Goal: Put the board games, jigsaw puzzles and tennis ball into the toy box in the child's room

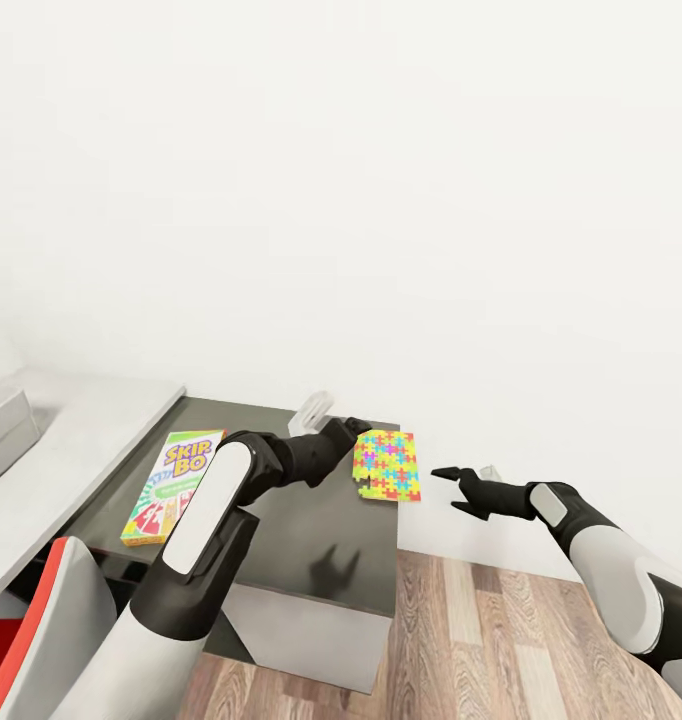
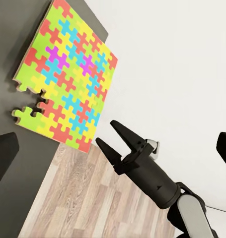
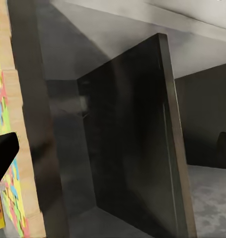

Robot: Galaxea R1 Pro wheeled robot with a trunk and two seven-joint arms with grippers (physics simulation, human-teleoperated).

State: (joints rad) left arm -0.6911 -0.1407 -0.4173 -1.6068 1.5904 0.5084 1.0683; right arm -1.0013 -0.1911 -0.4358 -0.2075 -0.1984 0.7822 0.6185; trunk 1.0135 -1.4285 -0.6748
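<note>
A plain white wall (image 1: 381,180) fills the upper part of the head view, and below it a wood-plank floor (image 1: 501,640) runs past the end of a lower dark grey desk section (image 1: 281,520). That section joins a higher, long light grey desk top (image 1: 71,440) at the left, where the corner of a light grey object (image 1: 3,415) sits at the frame edge. A red and white chair back (image 1: 31,640) shows in the near left corner.

On the dark desk lie two of the toys. A flat green-white-red "SKIP-BO" board game box (image 1: 173,486) with yellow lettering lies near the seam with the light top. A thin flat jigsaw puzzle (image 1: 385,466) — bright yellow, blue, red and green interlocking pieces — lies at the far right corner, its edge overhanging the desk end slightly; the left wrist view shows a notch of missing pieces along one side (image 2: 68,79).

The left gripper (image 1: 353,428) reaches over the desk just beside the puzzle; I cannot tell how its jaws stand. The right gripper (image 1: 449,474) hangs off the desk end over the floor, near the puzzle but apart from it, black fingers (image 2: 123,133) spread and empty.
</note>
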